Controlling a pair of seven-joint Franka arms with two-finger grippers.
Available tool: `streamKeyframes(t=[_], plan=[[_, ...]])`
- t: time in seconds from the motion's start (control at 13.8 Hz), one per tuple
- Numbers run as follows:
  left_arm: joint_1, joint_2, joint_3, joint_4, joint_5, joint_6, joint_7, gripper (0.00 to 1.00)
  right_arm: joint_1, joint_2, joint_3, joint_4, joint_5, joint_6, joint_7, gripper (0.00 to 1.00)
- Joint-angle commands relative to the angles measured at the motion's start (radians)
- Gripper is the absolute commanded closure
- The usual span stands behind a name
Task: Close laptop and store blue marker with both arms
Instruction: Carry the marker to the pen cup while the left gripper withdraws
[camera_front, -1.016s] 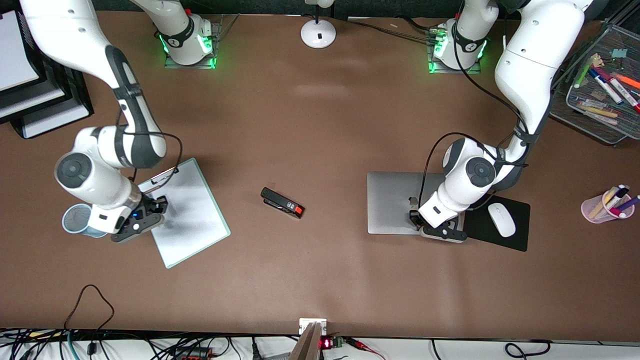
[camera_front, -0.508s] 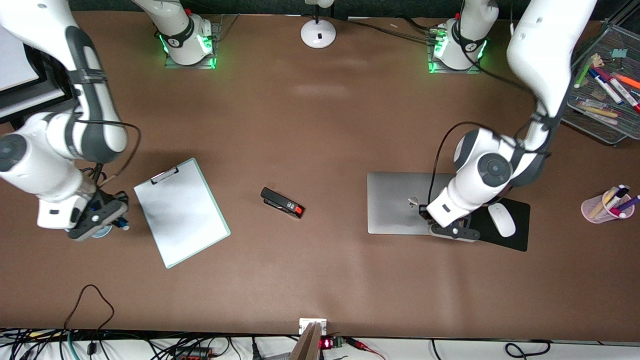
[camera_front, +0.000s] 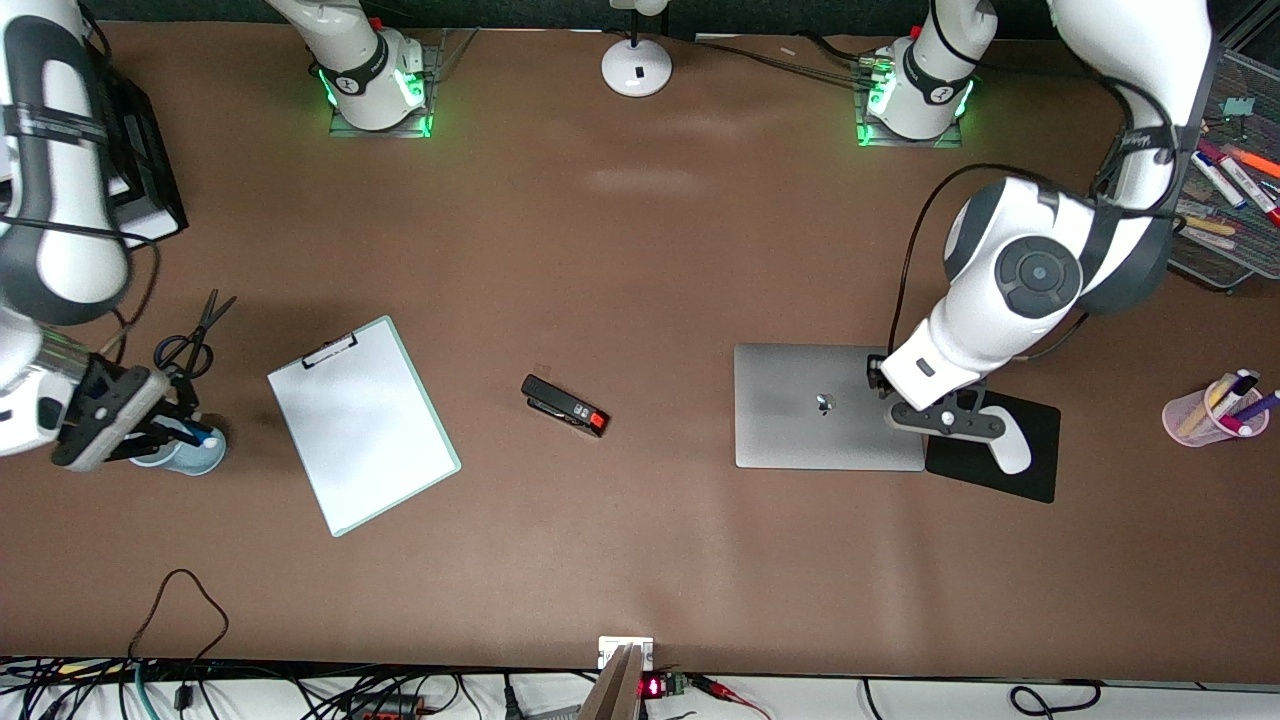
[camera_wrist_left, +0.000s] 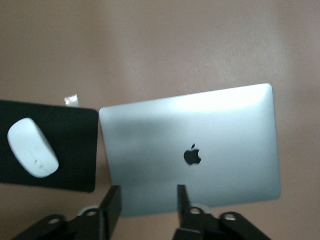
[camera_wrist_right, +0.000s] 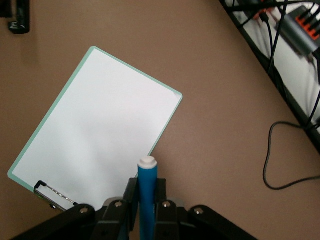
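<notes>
The laptop (camera_front: 810, 405) lies shut on the table, silver lid and dark logo up; it also shows in the left wrist view (camera_wrist_left: 200, 145). My left gripper (camera_front: 893, 395) hangs open and empty over the laptop's edge beside the mouse pad, and shows open in the left wrist view (camera_wrist_left: 147, 205). My right gripper (camera_front: 165, 432) is shut on the blue marker (camera_front: 197, 433) and holds it over a blue-grey cup (camera_front: 192, 458) at the right arm's end of the table. In the right wrist view the marker (camera_wrist_right: 147, 192) stands between the shut fingers (camera_wrist_right: 131, 197), white end out.
A clipboard (camera_front: 360, 425) lies beside the cup, scissors (camera_front: 190, 335) farther from the camera. A black stapler (camera_front: 565, 405) sits mid-table. A white mouse (camera_front: 1010, 455) lies on a black pad (camera_front: 1035, 480). A pink pen cup (camera_front: 1205, 415) and a mesh tray (camera_front: 1225, 240) stand at the left arm's end.
My right gripper carried the blue marker from the clipboard's edge out over the cup, uncovering the scissors. My left gripper rose off the laptop lid and shifted toward the mouse pad.
</notes>
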Motion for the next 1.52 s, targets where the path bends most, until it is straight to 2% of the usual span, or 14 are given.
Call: streamKeyframes(t=[0.0, 0.15, 0.29, 0.36, 0.44, 0.65, 0.8, 1.09, 1.31, 1.45], plan=[[0.012, -0.084, -0.025, -0.023, 0.016, -0.098, 0.004, 0.0, -0.056, 0.007, 0.012, 0.019, 0.134, -0.031, -0.219, 0.99], [0.01, -0.14, -0.03, -0.022, 0.013, -0.185, 0.004, 0.0, -0.096, 0.016, 0.012, 0.02, 0.247, -0.051, -0.352, 0.99], [0.012, -0.192, -0.031, -0.022, 0.01, -0.276, 0.007, 0.0, -0.132, 0.033, 0.012, 0.057, 0.305, -0.124, -0.395, 0.99], [0.013, -0.222, -0.031, -0.022, -0.013, -0.314, 0.038, 0.0, -0.149, 0.054, 0.014, 0.092, 0.317, -0.159, -0.406, 0.99], [0.051, -0.273, -0.019, -0.02, -0.112, -0.378, 0.105, 0.0, -0.187, 0.094, 0.012, 0.167, 0.382, -0.26, -0.445, 0.99], [0.073, -0.318, -0.019, -0.02, -0.113, -0.439, 0.131, 0.0, -0.228, 0.124, 0.014, 0.207, 0.4, -0.343, -0.525, 0.98], [0.105, -0.339, -0.019, -0.019, -0.113, -0.463, 0.165, 0.0, -0.256, 0.136, 0.014, 0.21, 0.453, -0.39, -0.6, 0.98], [0.131, -0.39, 0.002, -0.032, -0.13, -0.469, 0.236, 0.0, -0.307, 0.188, 0.014, 0.247, 0.512, -0.416, -0.67, 0.98], [0.127, -0.405, 0.113, -0.029, -0.13, -0.468, 0.254, 0.0, -0.331, 0.246, 0.014, 0.316, 0.565, -0.442, -0.699, 0.97], [0.115, -0.396, 0.199, -0.026, -0.16, -0.439, 0.27, 0.0, -0.35, 0.269, 0.014, 0.319, 0.605, -0.446, -0.716, 0.97]])
